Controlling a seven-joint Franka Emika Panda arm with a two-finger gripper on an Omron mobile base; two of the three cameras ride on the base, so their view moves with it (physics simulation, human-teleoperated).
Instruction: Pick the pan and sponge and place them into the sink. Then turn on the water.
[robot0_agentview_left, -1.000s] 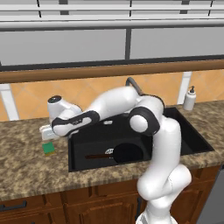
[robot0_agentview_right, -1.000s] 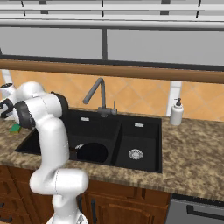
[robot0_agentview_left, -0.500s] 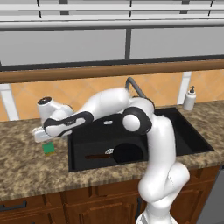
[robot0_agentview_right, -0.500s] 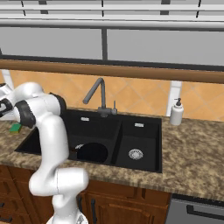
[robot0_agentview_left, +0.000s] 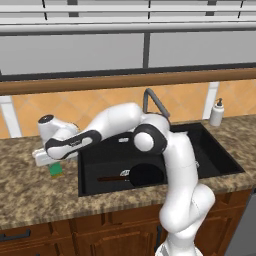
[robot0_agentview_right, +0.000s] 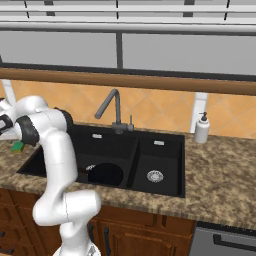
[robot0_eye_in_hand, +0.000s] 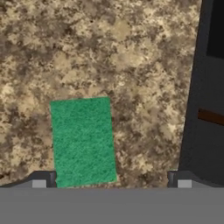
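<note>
My tool (robot0_eye_in_hand: 111, 179) is spread wide above the sponge (robot0_eye_in_hand: 82, 141), which lies lower left in the hand view on the bench (robot0_eye_in_hand: 131, 65). The pan (robot0_agentview_left: 146, 175) already sits in the sink (robot0_agentview_left: 210, 150). The sponge sits off toward one finger, so I judge a straight descent could land on it or nudge it aside.

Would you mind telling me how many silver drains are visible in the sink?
2: one in the smaller right basin of the sink, drain; the other in the large basin, drain, partly hidden by the pan.
</note>
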